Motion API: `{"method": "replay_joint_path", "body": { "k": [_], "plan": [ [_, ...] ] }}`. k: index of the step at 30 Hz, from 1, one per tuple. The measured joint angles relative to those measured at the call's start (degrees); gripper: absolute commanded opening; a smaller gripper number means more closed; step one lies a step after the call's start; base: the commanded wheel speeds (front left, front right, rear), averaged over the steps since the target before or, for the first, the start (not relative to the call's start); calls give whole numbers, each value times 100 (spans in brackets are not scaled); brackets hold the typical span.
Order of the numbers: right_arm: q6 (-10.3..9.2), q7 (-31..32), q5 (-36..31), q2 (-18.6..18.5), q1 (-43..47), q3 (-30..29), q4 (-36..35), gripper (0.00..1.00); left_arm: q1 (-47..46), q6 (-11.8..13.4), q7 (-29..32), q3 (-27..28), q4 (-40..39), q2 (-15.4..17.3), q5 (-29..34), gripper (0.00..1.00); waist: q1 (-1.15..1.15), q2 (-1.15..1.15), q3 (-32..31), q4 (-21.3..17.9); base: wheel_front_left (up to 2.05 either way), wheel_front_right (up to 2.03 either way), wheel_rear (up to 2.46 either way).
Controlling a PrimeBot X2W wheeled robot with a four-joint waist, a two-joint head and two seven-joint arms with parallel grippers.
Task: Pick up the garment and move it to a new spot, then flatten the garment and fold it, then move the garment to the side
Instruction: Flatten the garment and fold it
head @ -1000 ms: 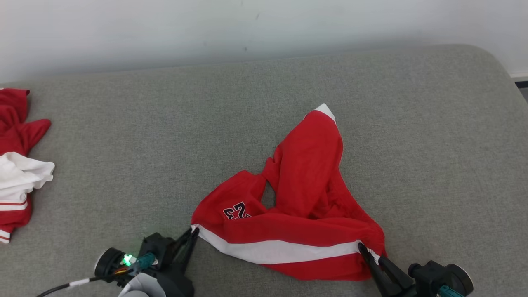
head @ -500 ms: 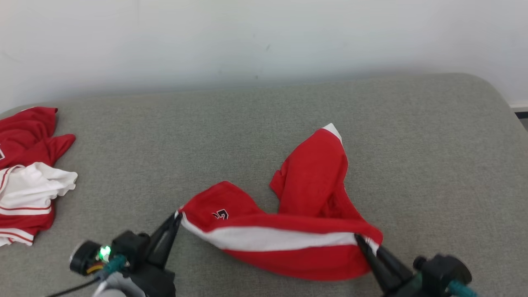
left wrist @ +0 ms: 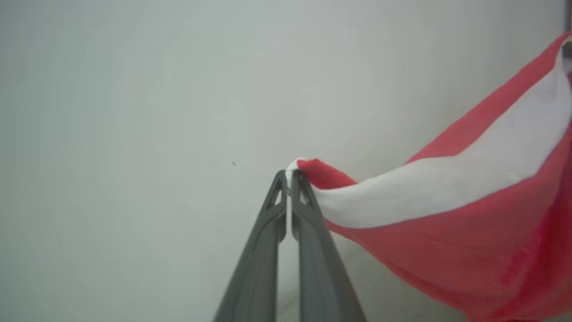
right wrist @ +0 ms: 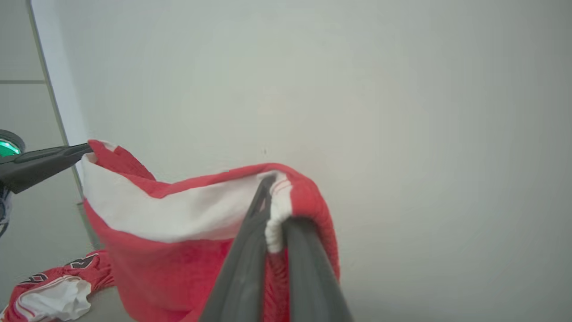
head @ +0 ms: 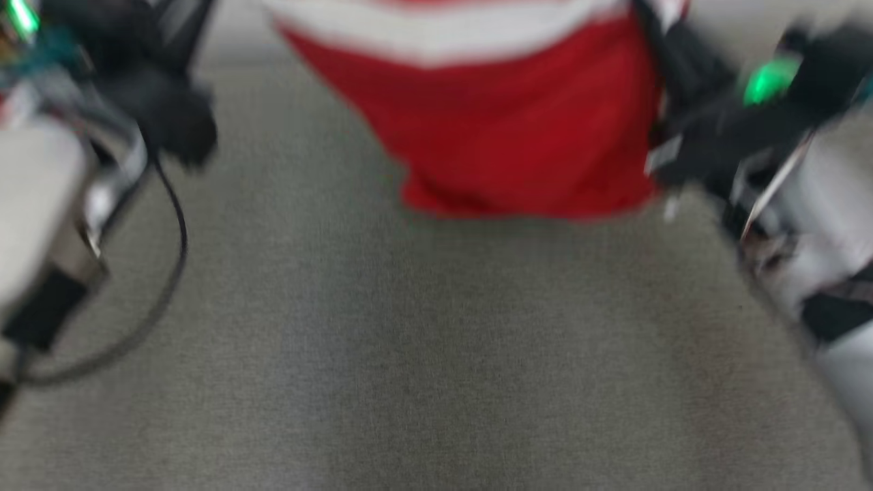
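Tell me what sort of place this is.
Probably an indoor room set up for folding clothes, though little shows. A grey upholstered surface, like a bed or couch, sits before a plain pale wall; a red-and-white garment hangs above it, and more red-and-white clothes lie heaped on it.

The red garment [head: 518, 129] hangs stretched wide in the air, white band along its top.

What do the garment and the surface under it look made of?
The garment: thin, soft knit, probably polyester jersey, matte red with a white band; it sags and creases freely. The surface: grey woven upholstery, matte, faintly speckled, though blurred here.
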Motion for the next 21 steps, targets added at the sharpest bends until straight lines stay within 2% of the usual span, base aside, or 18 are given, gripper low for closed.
{"method": "replay_joint_path", "body": {
  "k": [3, 6, 11, 17, 21],
  "plan": [
    [0, 312, 277, -43, -1424, 79, 292, 0, -1227, -2, 270, -125, 198, 27, -243, 0, 0, 0, 417, -8, 0, 0, 0],
    [0, 557, 527, -47, -2757, 93, 584, 0, -2332, -2, 426, 5, 546, -7, -456, 0, 1, 0, 860, -25, 0, 0, 0],
    [0, 901, 744, 4, -4532, 318, 1139, 0, -3953, -2, 321, 293, 1281, -249, -509, 0, 2, 0, 1594, -62, 0, 0, 0],
    [0, 924, 779, -5, -5536, 772, 1806, 0, -4743, -2, -48, 126, 2041, -658, -602, 0, 3, 1, 2353, -95, 0, 0, 0],
    [0, 792, 904, -79, -5770, 1081, 2083, 0, -4878, -2, -314, -143, 2319, -754, -662, 0, 1, 1, 2740, -79, 0, 0, 0]
  ]
}}
